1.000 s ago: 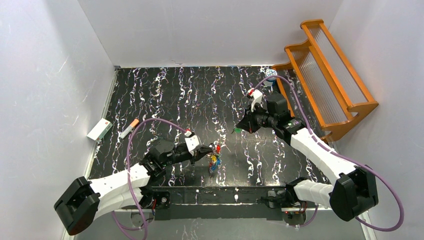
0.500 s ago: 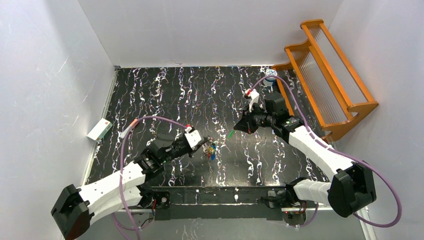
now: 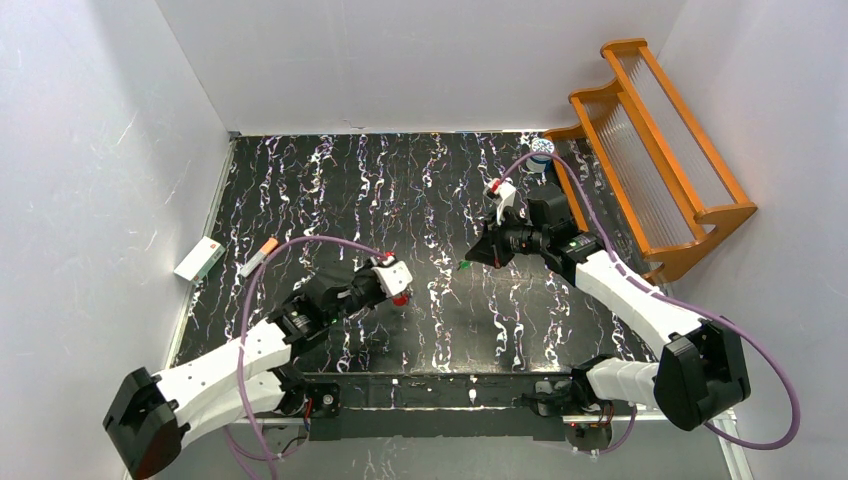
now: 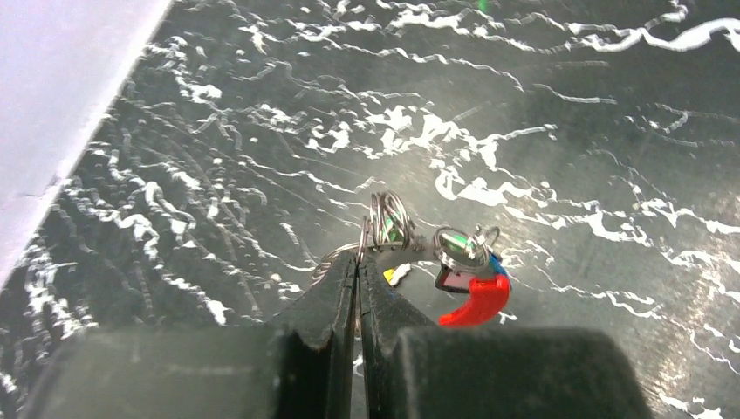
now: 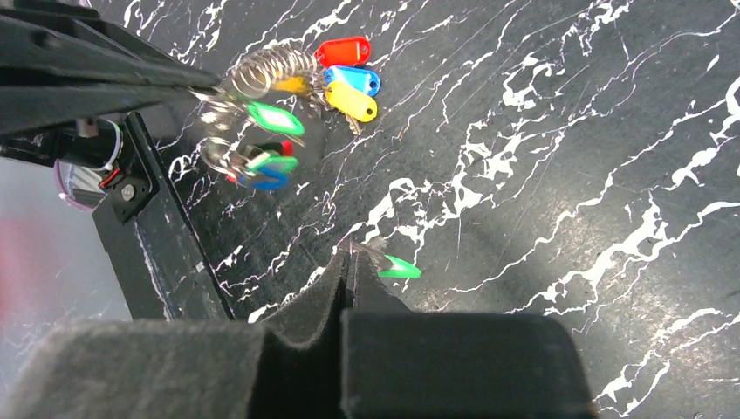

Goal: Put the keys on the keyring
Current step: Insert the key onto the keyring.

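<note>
Above the near bench (image 3: 400, 190), pinching the keyring (image 4: 388, 223) in closed left fingers (image 4: 336, 305); rightward, clamping a green key (image 5: 397, 269) in closed right fingers (image 5: 327, 301); hold the ring steady; meet its gap squarely.

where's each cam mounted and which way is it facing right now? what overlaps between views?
Top external: fixed above and behind the bases, looking down on the table; left arm and right arm both show, bases at the bottom.
Left wrist: rides the left gripper, looking along its shut jaws at the keyring they pinch, over the table.
Right wrist: rides the right gripper, own jaws shut on a green key, facing the left gripper.
Shared: both wrist views show the keyring and its strung keys.
</note>
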